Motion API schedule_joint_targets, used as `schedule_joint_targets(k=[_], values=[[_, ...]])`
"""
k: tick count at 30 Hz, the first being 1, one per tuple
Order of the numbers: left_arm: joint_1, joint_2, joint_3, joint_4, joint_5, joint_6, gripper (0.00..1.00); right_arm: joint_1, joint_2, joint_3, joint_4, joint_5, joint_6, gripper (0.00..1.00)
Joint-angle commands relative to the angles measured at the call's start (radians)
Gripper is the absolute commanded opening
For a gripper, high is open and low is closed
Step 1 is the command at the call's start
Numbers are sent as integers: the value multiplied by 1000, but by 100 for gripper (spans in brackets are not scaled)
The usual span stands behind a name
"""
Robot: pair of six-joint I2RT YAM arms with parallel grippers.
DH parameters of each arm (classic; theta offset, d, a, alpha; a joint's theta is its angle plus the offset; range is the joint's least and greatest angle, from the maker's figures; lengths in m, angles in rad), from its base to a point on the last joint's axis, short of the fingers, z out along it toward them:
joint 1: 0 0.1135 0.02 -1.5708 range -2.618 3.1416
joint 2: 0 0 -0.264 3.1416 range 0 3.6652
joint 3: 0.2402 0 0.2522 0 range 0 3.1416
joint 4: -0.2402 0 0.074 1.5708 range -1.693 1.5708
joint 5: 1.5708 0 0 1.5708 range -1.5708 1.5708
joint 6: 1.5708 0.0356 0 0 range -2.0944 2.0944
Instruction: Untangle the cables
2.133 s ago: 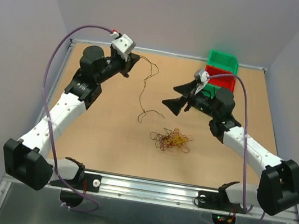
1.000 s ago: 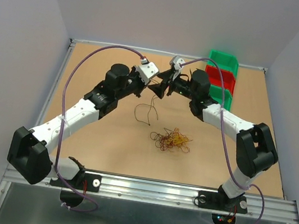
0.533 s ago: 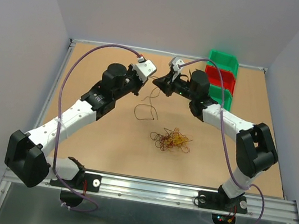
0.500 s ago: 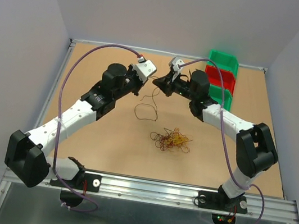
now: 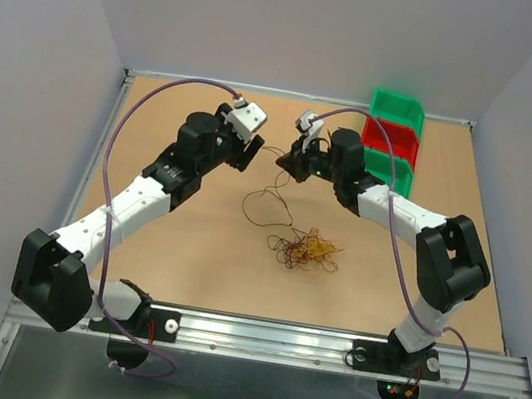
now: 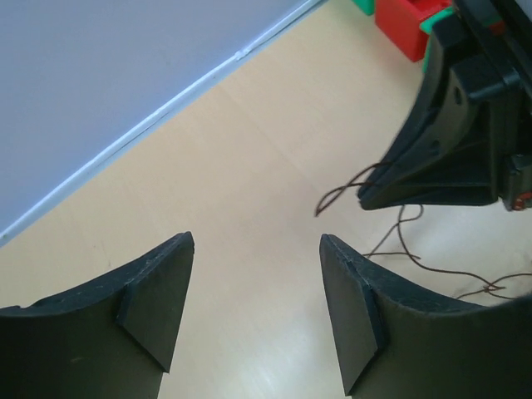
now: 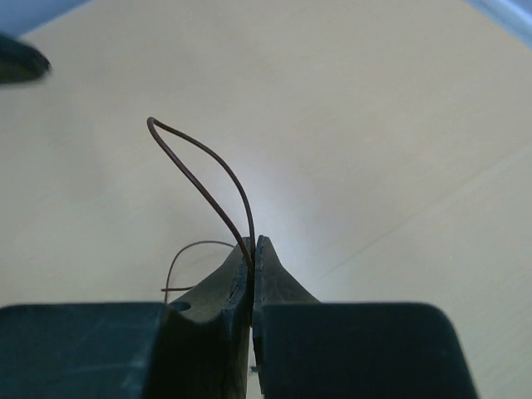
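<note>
Fingers (image 7: 212,316) of the right gripper (image 7: 253,248) are pressed flat together, tips meeting, and they pinch a thin dark wire (image 7: 202,170). From the pinch, the wire rises in a narrow arch ahead of the tips and curls back down at their 9 o'clock. Opposite them, the left gripper (image 6: 256,249) stands wide apart with nothing between its fingers (image 6: 154,287), which touch nothing. In its wrist view the right gripper's dark body sits at 2 o'clock, with a folded loop of the wire poking out toward the gap.

From above, the two grippers face each other near the far middle of the table (image 5: 233,280), close but apart. The pinched wire drops toward 6 o'clock in a loose loop and trails to the edge of the tangle (image 5: 307,250) of red, orange-yellow and dark cables, which lies on the board at 6 o'clock from the right gripper. Whether the wire is joined to that clump cannot be told.

A green bin (image 5: 399,107) and a red bin (image 5: 390,134) stand against the back edge at 3 o'clock from the right gripper, just beside its arm. Bare board lies at 9 o'clock and 6 o'clock from the tangle.
</note>
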Motion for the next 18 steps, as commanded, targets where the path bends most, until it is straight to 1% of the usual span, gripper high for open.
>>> schedule_joint_targets(k=[1, 2, 3, 6, 10, 13, 17, 18], values=[[55, 1, 27, 57, 27, -45, 74, 4, 76, 55, -142, 27, -10, 1], [63, 5, 25, 57, 31, -51, 74, 8, 91, 90, -173, 43, -19, 1], [72, 6, 28, 63, 34, -54, 74, 16, 123, 109, -240, 98, -32, 1], [107, 14, 28, 74, 50, -71, 74, 56, 180, 167, -351, 232, -87, 1], [166, 32, 40, 75, 102, -97, 73, 76, 226, 199, -383, 289, -101, 1], [190, 49, 46, 77, 128, -100, 74, 79, 244, 216, -385, 278, -120, 7], [195, 77, 51, 78, 136, -94, 73, 77, 300, 247, -385, 266, -134, 20], [195, 81, 51, 77, 137, -94, 74, 77, 306, 253, -388, 258, -134, 27]])
